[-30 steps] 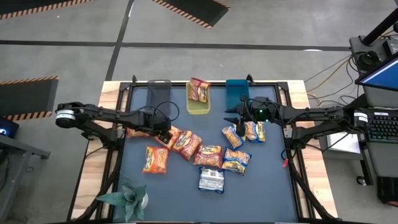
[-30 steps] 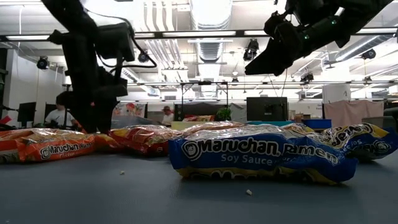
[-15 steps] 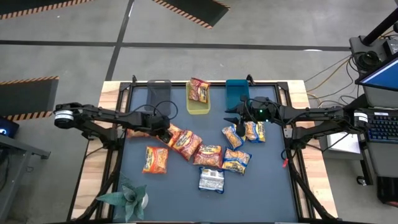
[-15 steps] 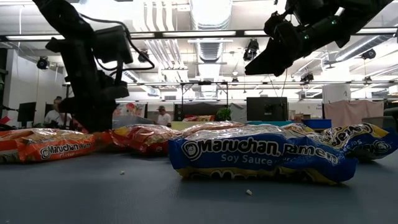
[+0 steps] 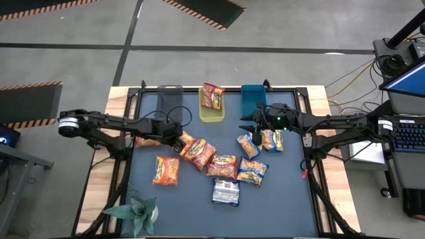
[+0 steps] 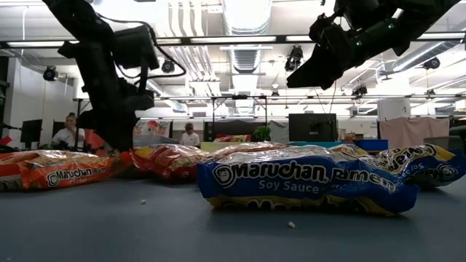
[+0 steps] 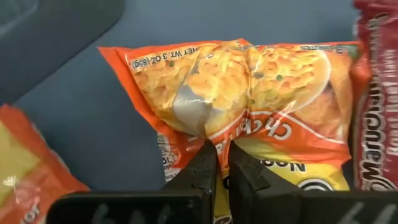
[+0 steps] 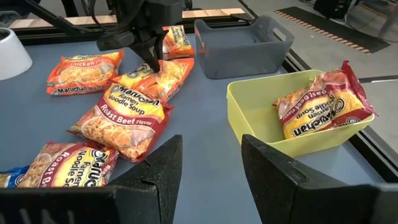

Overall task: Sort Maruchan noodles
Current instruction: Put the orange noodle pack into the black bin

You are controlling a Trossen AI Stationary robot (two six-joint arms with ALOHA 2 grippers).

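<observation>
Several Maruchan noodle packets lie flat on the blue-grey table (image 5: 192,199): orange, red, blue-and-yellow and one silvery (image 5: 226,191). A red packet (image 5: 212,96) sits in the yellow bin (image 5: 211,114). My left gripper (image 7: 222,158) is down at the left of the pile, shut on an orange chicken packet (image 7: 249,87), which also shows in the high view (image 5: 185,142). My right gripper (image 8: 211,180) hangs open above the table by the blue-and-yellow packets (image 5: 248,145), with nothing between its fingers. My left gripper pinches a raised pucker of the orange packet's top film (image 7: 219,135), near the packet's middle, between its two fingertips (image 7: 205,158). The fingers come from above, pointing down (image 8: 151,62). The packet still lies on the table, its film gathered toward the fingers.
A grey bin (image 5: 169,99), the yellow bin and a blue bin (image 5: 253,99) stand in a row along the far edge. A green plant (image 5: 136,211) stands at the near left corner. People sit in the room behind the table (image 6: 69,135).
My left gripper has shut on the orange packet, gathering its film into a pucker, and has shifted slightly toward the table's right. The right arm has kept still.
</observation>
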